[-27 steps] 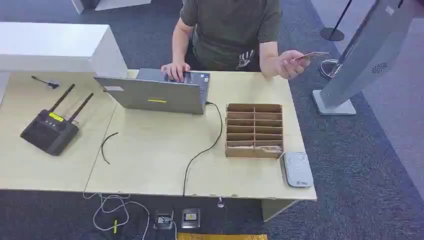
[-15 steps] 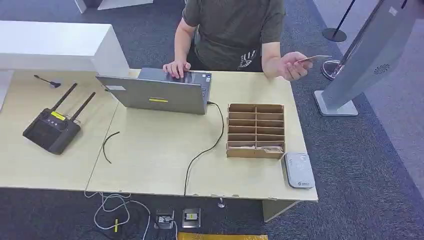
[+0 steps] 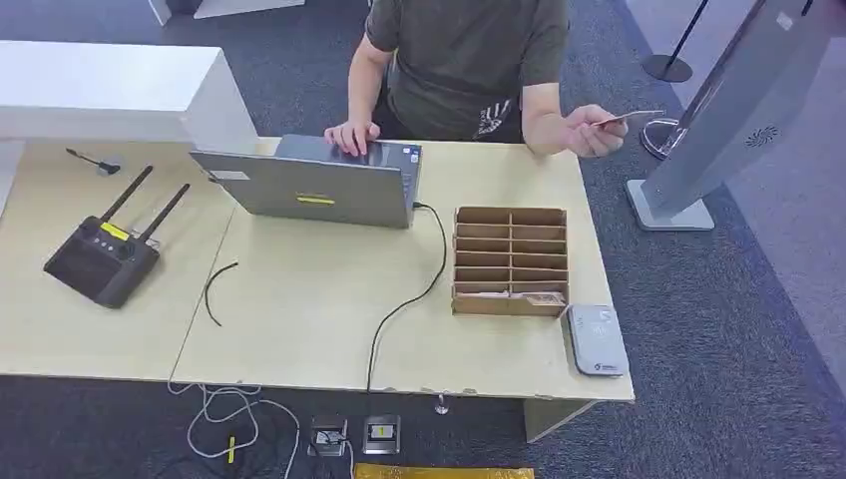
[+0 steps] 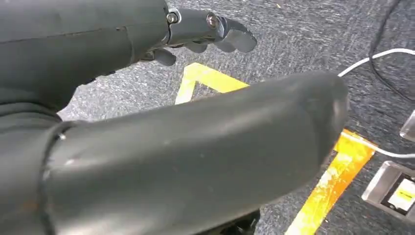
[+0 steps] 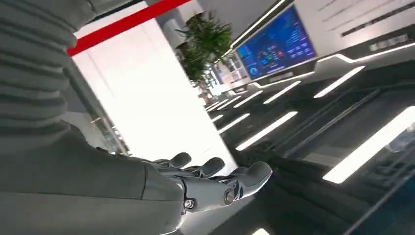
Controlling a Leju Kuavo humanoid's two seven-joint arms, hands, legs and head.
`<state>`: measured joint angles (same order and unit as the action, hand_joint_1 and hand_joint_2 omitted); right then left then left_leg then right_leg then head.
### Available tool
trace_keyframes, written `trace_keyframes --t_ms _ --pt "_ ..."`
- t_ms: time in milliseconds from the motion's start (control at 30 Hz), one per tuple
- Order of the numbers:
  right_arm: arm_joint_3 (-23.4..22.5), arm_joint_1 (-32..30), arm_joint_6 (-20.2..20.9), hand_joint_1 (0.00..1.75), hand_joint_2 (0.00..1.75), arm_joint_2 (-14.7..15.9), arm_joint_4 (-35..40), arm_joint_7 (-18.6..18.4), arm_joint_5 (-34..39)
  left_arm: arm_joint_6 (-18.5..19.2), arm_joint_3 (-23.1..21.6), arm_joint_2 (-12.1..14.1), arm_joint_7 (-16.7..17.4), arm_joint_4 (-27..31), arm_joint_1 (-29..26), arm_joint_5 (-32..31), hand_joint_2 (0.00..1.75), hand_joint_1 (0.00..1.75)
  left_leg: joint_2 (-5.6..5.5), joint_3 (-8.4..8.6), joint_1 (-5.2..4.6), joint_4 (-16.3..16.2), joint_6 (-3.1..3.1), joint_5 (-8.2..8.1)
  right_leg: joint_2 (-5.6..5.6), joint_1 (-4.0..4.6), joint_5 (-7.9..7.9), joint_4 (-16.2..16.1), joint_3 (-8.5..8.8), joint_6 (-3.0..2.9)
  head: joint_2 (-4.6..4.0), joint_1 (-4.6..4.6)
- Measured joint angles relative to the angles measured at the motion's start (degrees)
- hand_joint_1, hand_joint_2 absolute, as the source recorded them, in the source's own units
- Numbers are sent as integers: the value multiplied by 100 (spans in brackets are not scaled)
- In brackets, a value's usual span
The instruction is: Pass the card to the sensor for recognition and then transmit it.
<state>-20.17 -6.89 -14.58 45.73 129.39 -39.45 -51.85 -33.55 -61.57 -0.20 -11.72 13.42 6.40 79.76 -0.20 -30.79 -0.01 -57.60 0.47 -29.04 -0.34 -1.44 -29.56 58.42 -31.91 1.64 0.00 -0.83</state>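
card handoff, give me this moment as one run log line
card: held out by person's hand past table corner | reader: bare, on table edge | left hand: empty | right hand: empty, fingers apart

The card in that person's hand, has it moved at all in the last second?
Barely. Against the table's far right corner, the card and the person's hand have edged slightly outward, away from the table; most of the card's shift is the hand's own.

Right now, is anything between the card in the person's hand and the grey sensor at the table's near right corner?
The card is held past the table's far right corner by the person's hand. The sensor lies at the near right corner. The cardboard organizer sits just left of that line; nothing visible lies on the line itself.
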Motion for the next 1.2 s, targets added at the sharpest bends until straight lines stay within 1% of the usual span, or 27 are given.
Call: trace_keyframes --t_ms 133,233,333,367,400,467,533,600,667,767,833,1067,1200 --pt "754 629 383 0 175 175 50 -4 -162 2 -55 7 0 0 3 -13 0 0 1 2 0 0 0 0 3 0 0 0 -2 0 0 -7" --pt "1456 1088 622 0 175 258 50 -4 -341 2 -92 9 0 0 5 -24 0 0 -1 8 2 0 -7 5 0 2 0 0 -4 0 0 -7" --pt "2149 1511 752 0 175 264 48 -13 -575 18 -144 20 -9 0 5 -42 0 0 -2 4 4 0 -7 6 -1 3 0 1 -7 0 0 -7" --pt "2300 1562 785 0 175 264 48 -13 -636 28 -153 22 -11 0 7 -48 0 0 -3 4 6 0 -7 6 -3 6 0 1 -7 0 0 -9" --pt "2565 1565 839 0 175 268 48 -11 -721 52 -173 28 -24 0 13 -57 0 0 -11 2 10 -1 -7 6 -10 10 -1 0 -8 -1 0 -5" --pt "2835 1719 951 0 175 260 48 -15 -785 72 -188 28 -44 0 12 -68 0 0 -20 -10 8 -1 -8 7 -18 7 -1 1 -18 -1 0 -9" --pt "3385 2135 1172 0 175 225 44 -20 -854 111 -238 42 -50 0 12 -109 0 0 -4 -8 10 -1 -13 7 -1 10 -1 2 -21 -2 0 -7" --pt "3881 2296 1387 0 175 192 39 -15 -883 131 -271 46 -50 0 32 -168 0 0 -8 -5 13 -1 -13 7 -3 13 -1 2 -17 -2 0 -7" --pt "4098 2341 1517 0 175 161 15 -15 -868 170 -273 46 -50 0 31 -212 0 0 -32 -16 12 -1 -13 11 -30 10 -1 2 -19 -2 0 -4" --pt "4415 2597 1580 0 175 116 -44 -24 -826 210 -280 59 -50 -4 23 -280 0 0 -28 -12 14 -1 -14 11 -21 13 -1 2 -19 -2 0 -7" --pt "4617 2597 1560 0 175 79 -77 -22 -780 234 -284 61 -48 -4 33 -319 0 0 -31 -15 13 -1 -14 11 -27 12 -1 2 -19 -2 0 -4" --pt "5047 2696 1523 0 175 -35 -221 -31 -774 238 -385 70 -46 -7 30 -352 0 0 -29 -14 13 -1 -14 11 -24 12 -1 2 -20 -2 0 -7" --pt "5208 2680 1359 0 175 -105 -343 -33 -680 308 -431 81 -17 -7 27 -420 0 0 -30 -14 13 -1 -14 11 -26 12 -1 2 -20 -2 0 -7"
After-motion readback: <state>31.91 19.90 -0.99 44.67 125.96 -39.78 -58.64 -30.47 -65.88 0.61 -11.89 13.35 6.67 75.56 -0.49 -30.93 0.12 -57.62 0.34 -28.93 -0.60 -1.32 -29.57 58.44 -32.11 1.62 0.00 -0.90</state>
